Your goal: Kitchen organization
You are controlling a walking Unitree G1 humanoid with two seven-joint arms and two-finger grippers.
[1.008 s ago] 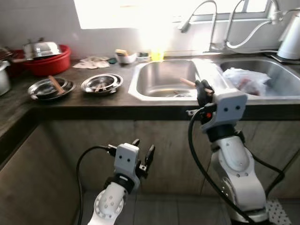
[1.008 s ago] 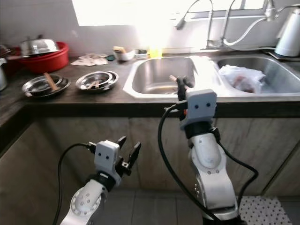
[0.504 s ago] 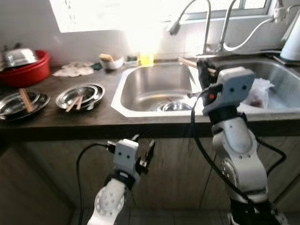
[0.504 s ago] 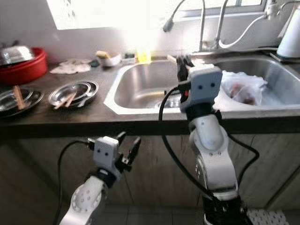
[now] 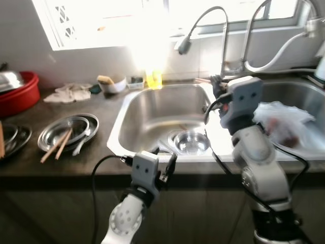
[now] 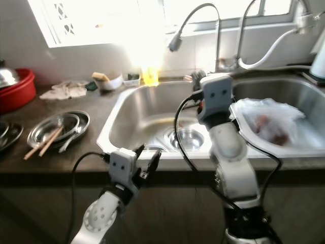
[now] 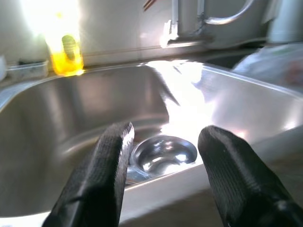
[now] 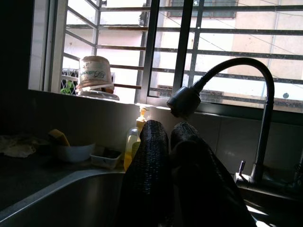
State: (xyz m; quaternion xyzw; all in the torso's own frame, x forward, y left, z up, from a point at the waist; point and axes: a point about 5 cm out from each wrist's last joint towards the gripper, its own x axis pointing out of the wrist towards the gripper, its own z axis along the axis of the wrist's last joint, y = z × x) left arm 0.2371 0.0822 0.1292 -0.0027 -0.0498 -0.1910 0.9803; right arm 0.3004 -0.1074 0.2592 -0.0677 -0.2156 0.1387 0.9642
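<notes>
My right gripper [image 5: 217,81] is up above the ridge between the two sink basins, near the tap base. Its fingers [image 8: 151,156] are pressed together, shut on two thin wooden chopsticks [image 5: 202,80] that poke out to the left. My left gripper [image 5: 163,156] hangs open just in front of the counter's front edge, with nothing between its fingers [image 7: 102,179]. It faces the left sink basin [image 5: 147,114], where a small steel bowl [image 7: 163,153] sits over the drain. Left on the counter, a steel plate [image 5: 68,133] holds more chopsticks [image 5: 57,147] and a spoon.
A plastic bag [image 5: 284,119] lies in the right basin. Two curved taps [image 5: 203,20] rise behind the sinks. A yellow soap bottle [image 5: 154,79], a white bowl [image 5: 112,84] and a cloth [image 5: 71,92] line the back wall. A red basin [image 5: 20,94] stands far left.
The camera has come closer and higher over the sink. My right gripper has moved with the chopsticks toward the tap base. My left gripper has come forward to the counter edge, still open.
</notes>
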